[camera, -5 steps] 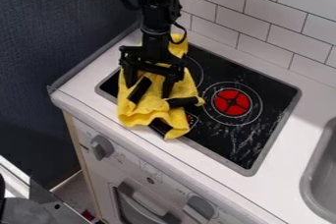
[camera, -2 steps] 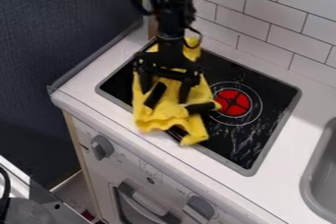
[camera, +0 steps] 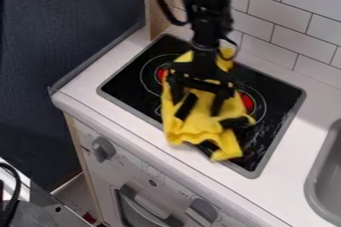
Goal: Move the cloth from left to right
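The claw [camera: 202, 110] hangs above the stovetop [camera: 130, 84], right at the rumpled yellow cloth [camera: 198, 127]; I can't tell whether it's spread or pinching. The cloth is over the stovetop's middle, between the left burner [camera: 161, 74] and the partly hidden right burner [camera: 248, 103], overlapping the near rim.

The arm [camera: 206, 26] slants in from above, its pincer [camera: 198, 104] downward.

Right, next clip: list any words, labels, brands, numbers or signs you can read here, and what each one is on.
None can be read.
Stove's front panel: faint marks between the gray knobs, too blurred to read.
Yellow cloth: no print to be seen.
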`<state>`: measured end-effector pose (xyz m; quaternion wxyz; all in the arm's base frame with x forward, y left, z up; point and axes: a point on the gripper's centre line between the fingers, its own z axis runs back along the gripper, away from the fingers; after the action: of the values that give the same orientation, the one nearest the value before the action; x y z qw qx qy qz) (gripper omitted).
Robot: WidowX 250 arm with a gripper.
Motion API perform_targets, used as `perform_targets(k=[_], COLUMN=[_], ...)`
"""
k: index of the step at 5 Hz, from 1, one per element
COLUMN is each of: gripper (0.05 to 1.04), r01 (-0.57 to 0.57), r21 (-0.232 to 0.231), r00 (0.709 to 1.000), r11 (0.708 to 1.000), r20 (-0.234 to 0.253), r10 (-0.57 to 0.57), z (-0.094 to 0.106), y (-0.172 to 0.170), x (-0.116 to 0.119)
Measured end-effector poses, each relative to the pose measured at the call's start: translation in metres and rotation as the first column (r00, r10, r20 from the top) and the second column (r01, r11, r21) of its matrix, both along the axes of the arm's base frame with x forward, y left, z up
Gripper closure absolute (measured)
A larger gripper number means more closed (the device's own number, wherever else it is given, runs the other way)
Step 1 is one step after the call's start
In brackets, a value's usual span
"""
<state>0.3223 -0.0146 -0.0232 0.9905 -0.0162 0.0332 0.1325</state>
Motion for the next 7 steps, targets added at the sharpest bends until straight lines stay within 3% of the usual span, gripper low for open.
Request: perform_targets(k=[3,5,6,7], gripper=[0.079,0.079,0.079,0.079], r01=[0.048,0.081,0.076,0.089], r21=[0.025,0.069,0.074,0.16], r00=[0.998,0.997,0.996,0.996], r11=[0.999,0.994,0.994,0.983], r20=[-0.03,-0.004,0.033,0.008], r10=[-0.047,-0.081,-0.079,-0.091], z=[0.002,0.029,0.044,0.053], y=[-0.044,-0.036,-0.037,-0.033], x=[-0.008,-0.004,0.001,-0.001])
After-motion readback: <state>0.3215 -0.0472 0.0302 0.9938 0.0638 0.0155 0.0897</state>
